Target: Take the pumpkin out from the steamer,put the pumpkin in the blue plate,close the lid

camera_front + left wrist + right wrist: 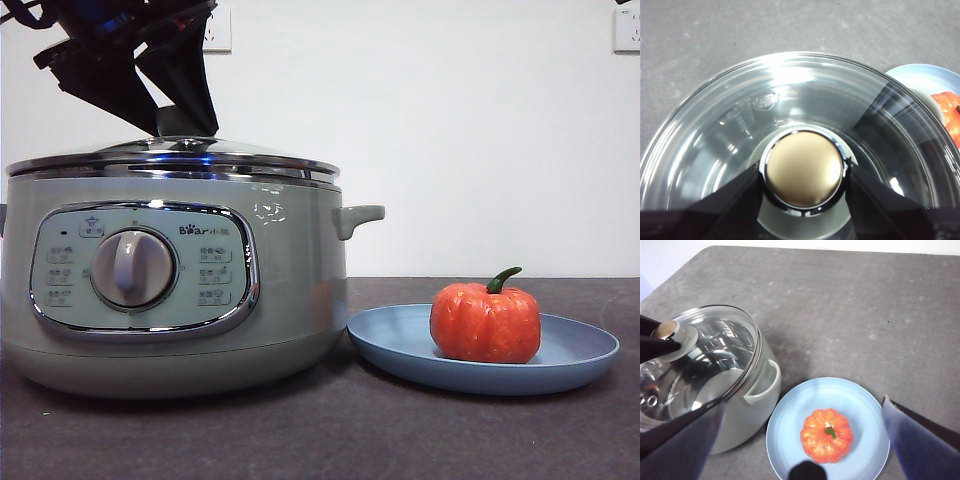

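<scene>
Now orange ribbed pumpkin (486,322), green-stemmed, upright on blue plate (400,350).

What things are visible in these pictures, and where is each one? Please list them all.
steamer: 1, pale green, on the table, beside the plate
lid: 1, glass with chrome rim, sitting on the steamer
knob: 1, pale with chrome ring, top centre of the lid
plate: 1, light blue, on the table next to the steamer
pumpkin: 1, orange-red with green stem, in the plate
table: 1, dark grey, under everything
wall sockets: 2, white, on the wall behind
left gripper: 1, black, shut on the knob
right gripper: 1, black, open, above the plate
</scene>
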